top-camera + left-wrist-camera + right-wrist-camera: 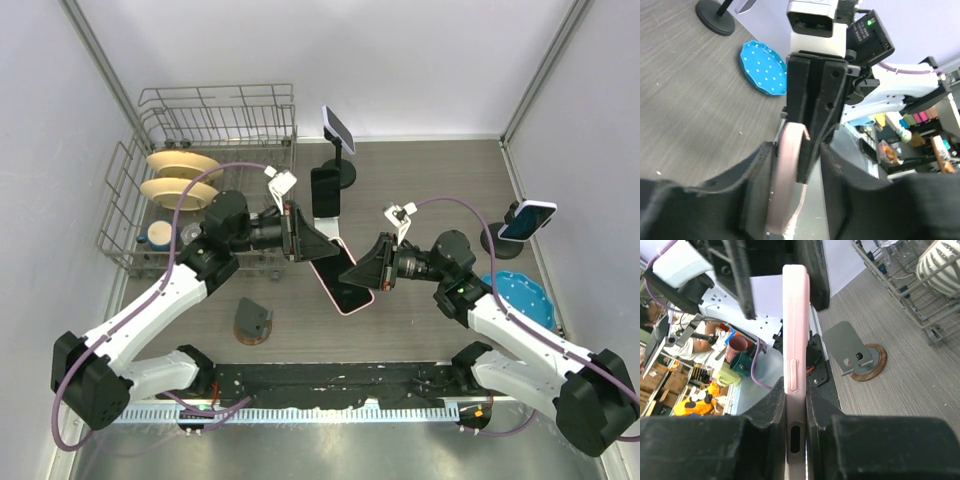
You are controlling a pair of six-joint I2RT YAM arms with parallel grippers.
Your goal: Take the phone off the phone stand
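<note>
- Closest to the arm bases, the empty phone stand (253, 322) is a grey plate on a round wooden foot. It sits on the table left of centre. The right wrist view shows it too, beyond the phone, with nothing on it.
- Just past it, the pink-cased phone (340, 278) is off that stand and held between the two arms. Its dark screen faces the overhead camera.
- The right gripper (372, 268) is clamped on the phone's right end. Its wrist view shows both fingers pressed flat against the case, which the overhead view cannot resolve.
- The left gripper (308, 240) straddles the phone's other end. Only its own wrist view shows the jaws parted wider than the case, with a gap on one side.
- Farther right lies a blue dotted plate (522, 295), also seen from the left wrist.
- At the back and right, three more stands (342, 175) carry phones.
- A wire dish rack (215, 120) at the far left holds plates (180, 165).
</note>
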